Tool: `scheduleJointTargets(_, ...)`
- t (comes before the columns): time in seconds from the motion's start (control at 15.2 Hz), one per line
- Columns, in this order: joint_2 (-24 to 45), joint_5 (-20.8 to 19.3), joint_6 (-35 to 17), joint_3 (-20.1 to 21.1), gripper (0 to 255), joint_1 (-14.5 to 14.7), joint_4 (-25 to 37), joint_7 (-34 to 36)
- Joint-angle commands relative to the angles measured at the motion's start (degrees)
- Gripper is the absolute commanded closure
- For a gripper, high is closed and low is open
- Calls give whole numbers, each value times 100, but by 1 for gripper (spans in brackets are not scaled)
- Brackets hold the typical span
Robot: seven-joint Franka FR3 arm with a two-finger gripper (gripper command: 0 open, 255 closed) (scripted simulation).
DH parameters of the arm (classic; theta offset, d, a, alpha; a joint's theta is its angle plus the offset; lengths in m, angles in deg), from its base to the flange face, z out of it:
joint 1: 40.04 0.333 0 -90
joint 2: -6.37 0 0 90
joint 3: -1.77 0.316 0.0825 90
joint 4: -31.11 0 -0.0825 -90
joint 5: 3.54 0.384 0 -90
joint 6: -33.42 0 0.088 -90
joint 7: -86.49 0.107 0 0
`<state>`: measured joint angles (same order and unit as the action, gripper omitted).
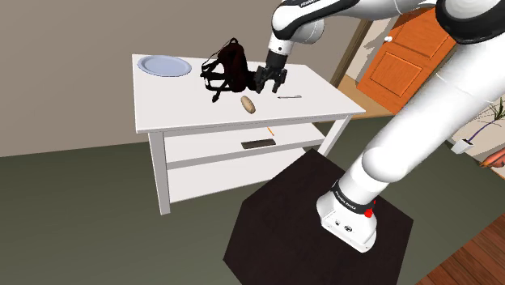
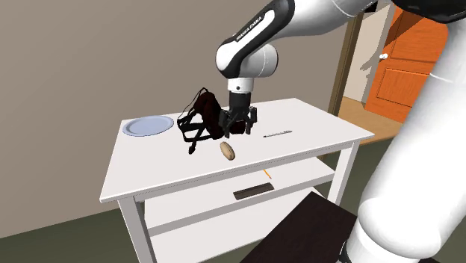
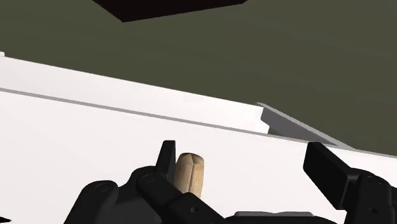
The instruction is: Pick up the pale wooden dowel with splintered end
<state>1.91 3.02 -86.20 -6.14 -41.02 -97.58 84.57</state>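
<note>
I have the hand [image 1: 270, 81] hanging over the white table [image 1: 162, 105], its two black fingers [image 3: 167, 158] standing well apart with nothing clasped between them. The pale wooden dowel [image 1: 248, 104] lies on the tabletop just below the hand and a little towards the table's front edge. In the wrist view the dowel [image 3: 189, 175] sits inside the open gap, close beside one finger and far from the other; I see no contact with either. From here only its rounded end shows, so I can't make out the splintered one.

What crowds me is the dark bag [image 1: 225, 69] with its looping straps, slumped right beside the hand on the side away from the arm's stand. In the second exterior view the hand [image 2: 237, 128] overlaps the bag [image 2: 200, 119], and I cannot tell whether they touch. The dowel [image 2: 228, 151] lies clear of the straps, just in front of them.

On the hand's other side a thin pen-like thing [image 2: 277, 134] lies flat on the table, near but apart from both hand and dowel. Beyond the bag, well away from the hand, a pale blue plate [image 2: 148, 125] sits at the far corner.

Under the tabletop, below the hand, the upper shelf [image 2: 299, 175] carries a flat dark slab [image 2: 252, 193] and a small orange stick [image 2: 267, 173].
</note>
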Motion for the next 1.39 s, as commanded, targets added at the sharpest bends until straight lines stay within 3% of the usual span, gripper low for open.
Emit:
scheduleJointTargets(0.0, 506, 72, -237, -24, 0, -11, 280, -39)
scheduleJointTargets(0.73, 2818, 430, -891, -70, 0, -242, 1977, -207)
scheduleJointTargets(1.32, 3200, 542, -1330, -11, 0, -278, 1912, -308)
